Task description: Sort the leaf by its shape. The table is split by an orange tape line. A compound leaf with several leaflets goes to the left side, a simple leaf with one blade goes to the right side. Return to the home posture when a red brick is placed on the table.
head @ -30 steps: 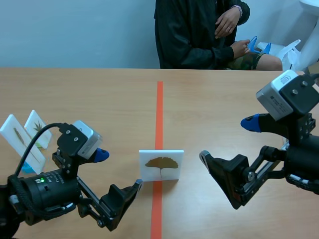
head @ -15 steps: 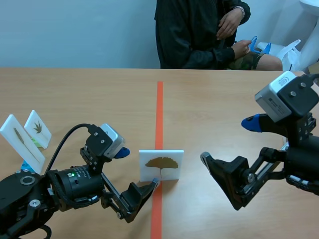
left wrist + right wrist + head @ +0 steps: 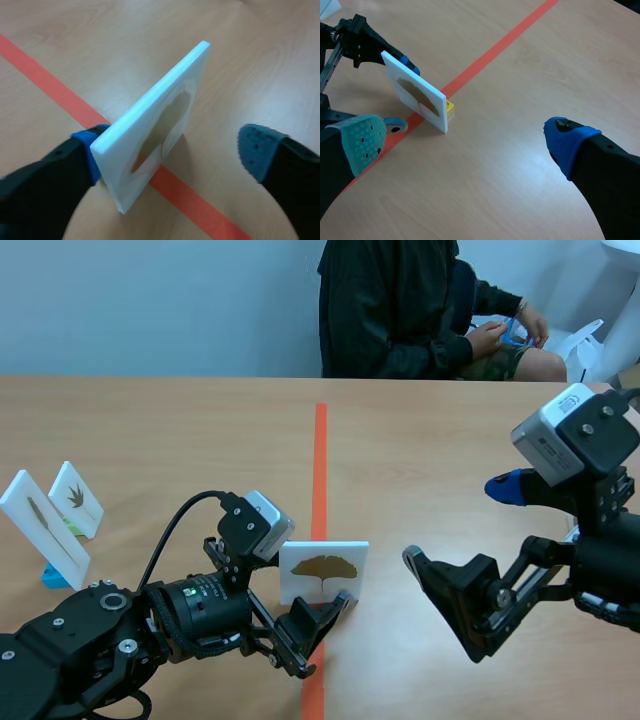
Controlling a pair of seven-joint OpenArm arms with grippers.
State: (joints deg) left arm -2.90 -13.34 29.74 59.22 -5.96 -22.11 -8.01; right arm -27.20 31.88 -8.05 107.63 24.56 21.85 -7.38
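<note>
— Our left gripper (image 3: 325, 612) stood open astride the leaf card (image 3: 323, 570), gripping nothing. One blue pad (image 3: 86, 150) sat right at the card's back and the other was well clear.
— And the card?
— Upright on the orange tape line (image 3: 320, 460), showing one fan-shaped blade. Our right gripper (image 3: 466, 142) hung open and empty to its right. Two more cards (image 3: 45, 530) stood far left, and a person (image 3: 400, 310) sat across the table.

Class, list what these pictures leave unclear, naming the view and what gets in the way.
1. Leaf card, left wrist view: seen nearly edge-on, so its leaf outline blurs.
2. Two far-left cards, scene view: prints too small to classify.
3. Blue item the person holds, scene view: too small, partly covered by hands.
</note>
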